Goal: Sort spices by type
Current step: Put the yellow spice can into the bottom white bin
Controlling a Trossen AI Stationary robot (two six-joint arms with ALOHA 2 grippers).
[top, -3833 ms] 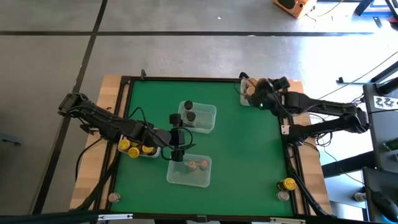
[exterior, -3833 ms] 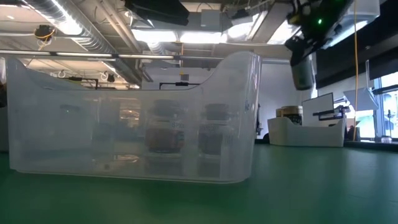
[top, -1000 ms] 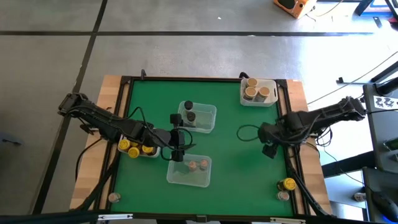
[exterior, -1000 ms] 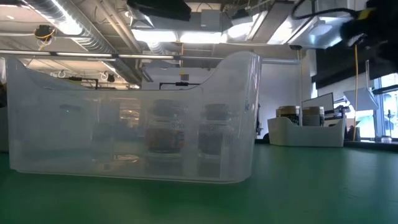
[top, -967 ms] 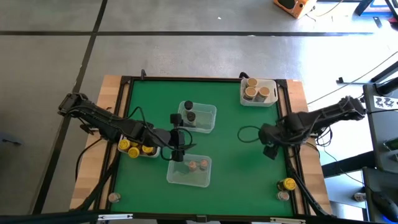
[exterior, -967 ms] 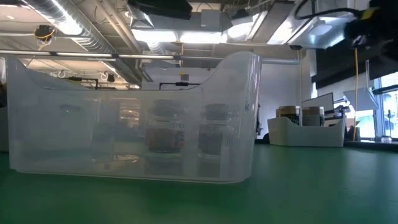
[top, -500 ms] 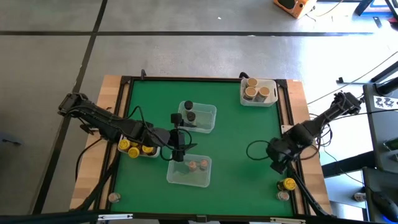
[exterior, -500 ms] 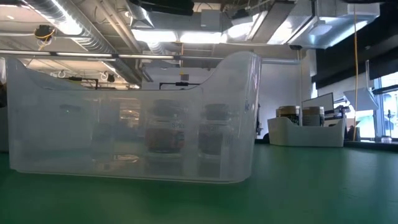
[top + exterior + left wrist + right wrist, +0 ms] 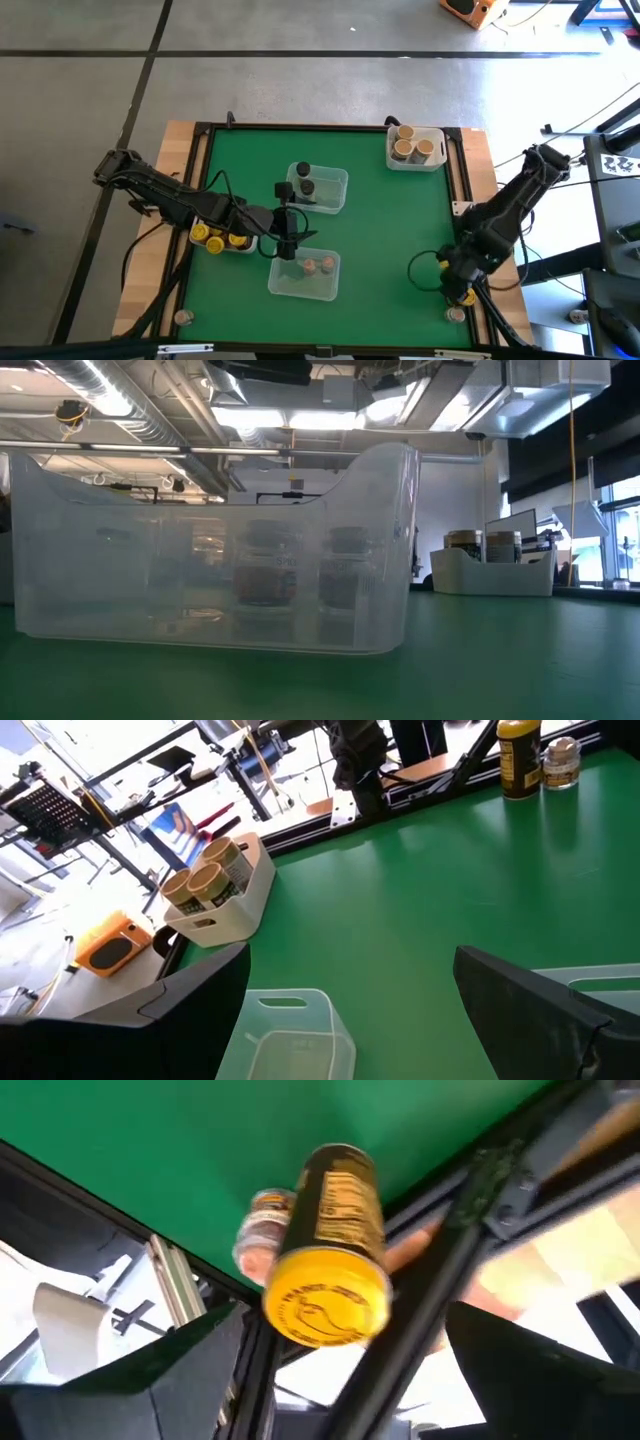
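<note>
My right gripper (image 9: 455,283) hangs open over the table's near right corner. A yellow-lidded spice jar (image 9: 330,1270) stands upright there on its base (image 9: 466,297), and a pinkish-lidded jar (image 9: 262,1240) stands just in front of it (image 9: 457,314). In the right wrist view the yellow-lidded jar shows ahead between the two fingers, which are clear of it. My left gripper (image 9: 285,238) waits open between the two clear tubs at the table's middle. Its wrist view looks across the green mat to the far right corner.
Black-lidded jars stand in a clear tub (image 9: 318,188), pinkish-lidded ones in another (image 9: 305,272), and yellow-lidded ones in a tub (image 9: 222,238) by the left arm. A white tray (image 9: 415,148) holds tan-lidded jars at the far right corner. One jar (image 9: 182,318) stands on the green mat's near left corner.
My right arm has swung from the table's far right corner toward the near edge. Its gripper now sits over the yellow-lidded jar at the near right corner, and it has left the low view's upper right.
</note>
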